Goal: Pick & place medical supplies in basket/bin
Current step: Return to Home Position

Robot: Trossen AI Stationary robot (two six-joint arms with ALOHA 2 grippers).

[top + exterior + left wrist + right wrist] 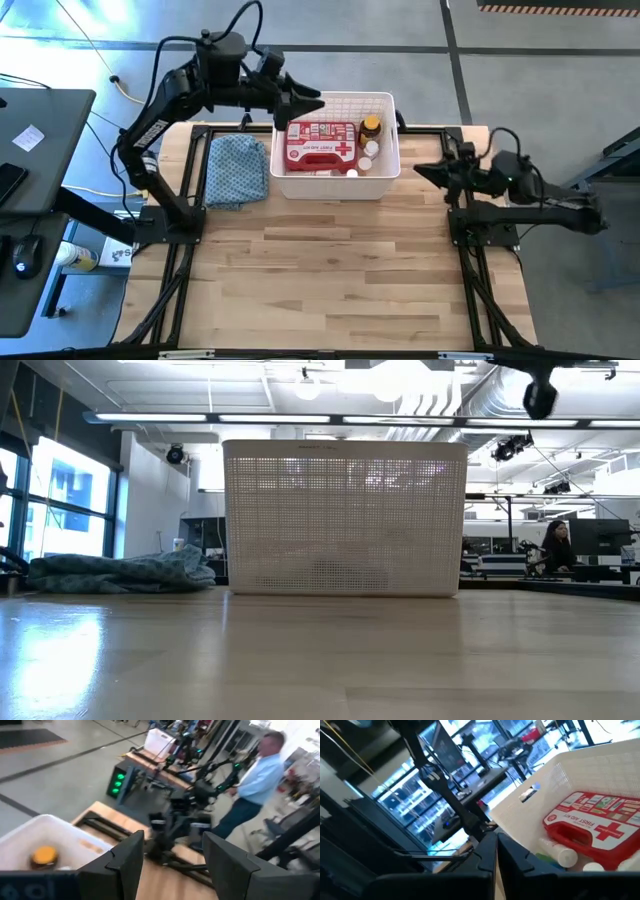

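High view: basket filled, both claws empty

The red first-aid case, amber bottle and small white pill bottles lay inside the basket at the bench's far edge. The left claw hovered over its rear left corner, fingers spread. The right claw, closed on nothing, hung just right of it.

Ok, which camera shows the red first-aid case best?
The high view: the whole first-aid case lies flat inside the white basket, seen from above. The right wrist view shows it close but partly cut off. The low view hides it behind the basket wall; the left wrist view misses it.
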